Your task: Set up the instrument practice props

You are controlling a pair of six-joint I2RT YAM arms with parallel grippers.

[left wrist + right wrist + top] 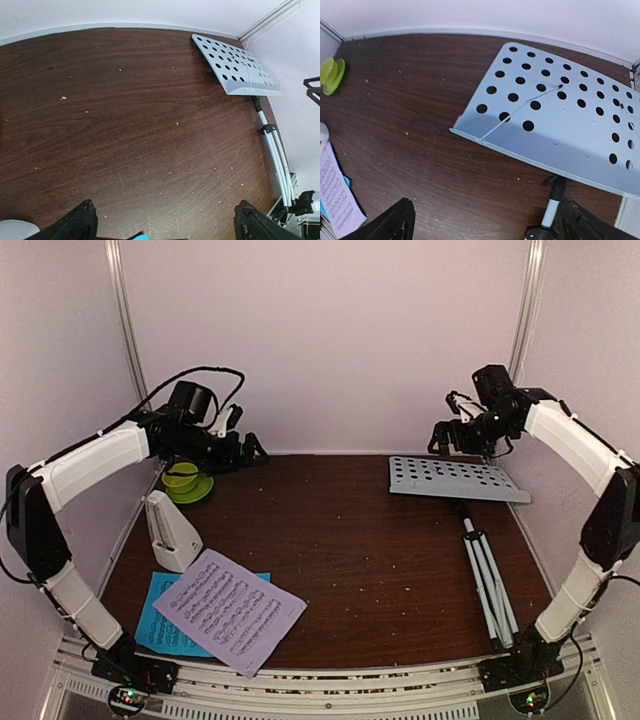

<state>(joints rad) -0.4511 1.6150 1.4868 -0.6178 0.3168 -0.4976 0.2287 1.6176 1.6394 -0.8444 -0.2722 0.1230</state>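
The white perforated music stand (457, 479) lies flat at the back right, its folded silver tripod (487, 578) running toward the near edge. It also shows in the right wrist view (555, 115) and the left wrist view (235, 67). A lilac sheet-music page (229, 609) lies over a cyan page (160, 620) at the front left. The white pyramid metronome (170, 531) stands behind them. My left gripper (243, 451) is open and empty, raised at the back left. My right gripper (449, 434) is open and empty above the stand's far edge.
A lime-green bowl on its saucer (185, 482) sits at the back left under the left arm, and shows in the right wrist view (331, 75). White walls enclose the back and both sides of the dark wooden table (350, 540).
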